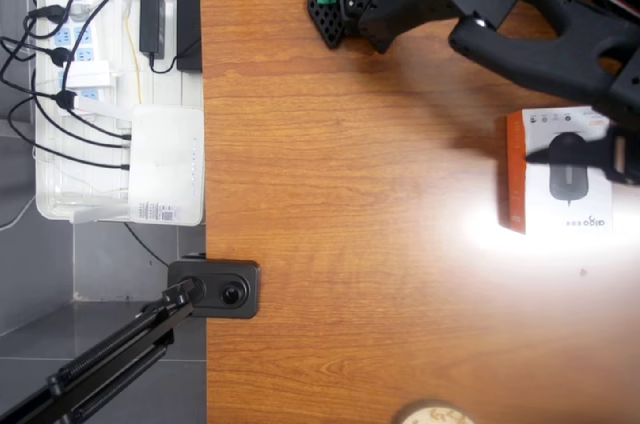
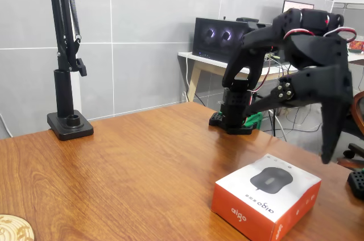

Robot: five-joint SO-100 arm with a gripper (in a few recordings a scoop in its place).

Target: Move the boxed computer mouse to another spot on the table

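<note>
While the mouse box [image 2: 266, 196] lies flat on the table [image 1: 350, 244] near its right edge in the overhead view, the gripper [image 2: 333, 138] hangs above it, and the fixed view shows clear air between the box and the 1 finger [image 2: 334, 117] I can make out. That finger points down past the far right side of the box. Whether the fingers are spread or pressed together I cannot tell; the overhead view puts a dark fingertip over the printed mouse, but the rest runs off the picture's edge.

The step in hand looks like the approach before the grasp. To do it well, the fingers should be opened wider than the box's short width before descending, then lowered so 1 finger lands on each long side, not on the lid. Centring along the length would keep the box from swinging once lifted. Smooth cardboard may slip, so a firm squeeze low on the sides seems wise. Open wood lies to the left in the overhead view, well apart from the tray of power strips [image 1: 60, 206] and the camera mount [image 1: 215, 289].
</note>
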